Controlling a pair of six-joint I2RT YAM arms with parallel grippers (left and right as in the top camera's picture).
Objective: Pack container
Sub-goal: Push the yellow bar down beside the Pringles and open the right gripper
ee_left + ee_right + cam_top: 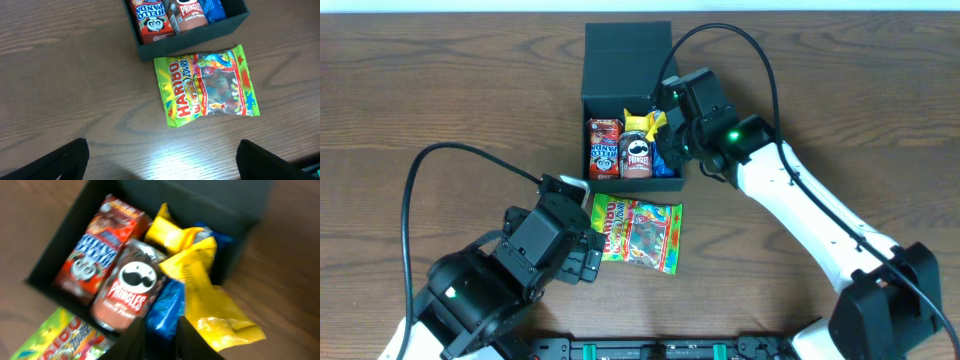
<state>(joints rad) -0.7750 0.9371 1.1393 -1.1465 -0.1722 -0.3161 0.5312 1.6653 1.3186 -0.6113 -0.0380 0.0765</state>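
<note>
The container (625, 60) sits open at the far middle of the table (440, 80). The packing looks mostly done. One gummy bag (640, 235) is not in yet and lies flat just near the container. Inside are a chip can (637, 152), a red cookie box (604, 147) and a blue packet (165, 307). A yellow packet (210, 295) pokes over the rim. The left gripper (162, 162) is wide open and empty. The right gripper (161, 340) hangs over the blue packet, but it is not clear if it grips anything.

A brown wood-grain table (440, 80) is spread beneath and around the left claw (162, 155). A pale glare (150, 142) of light is reflected on the wood directly beneath it, fading to either side.
</note>
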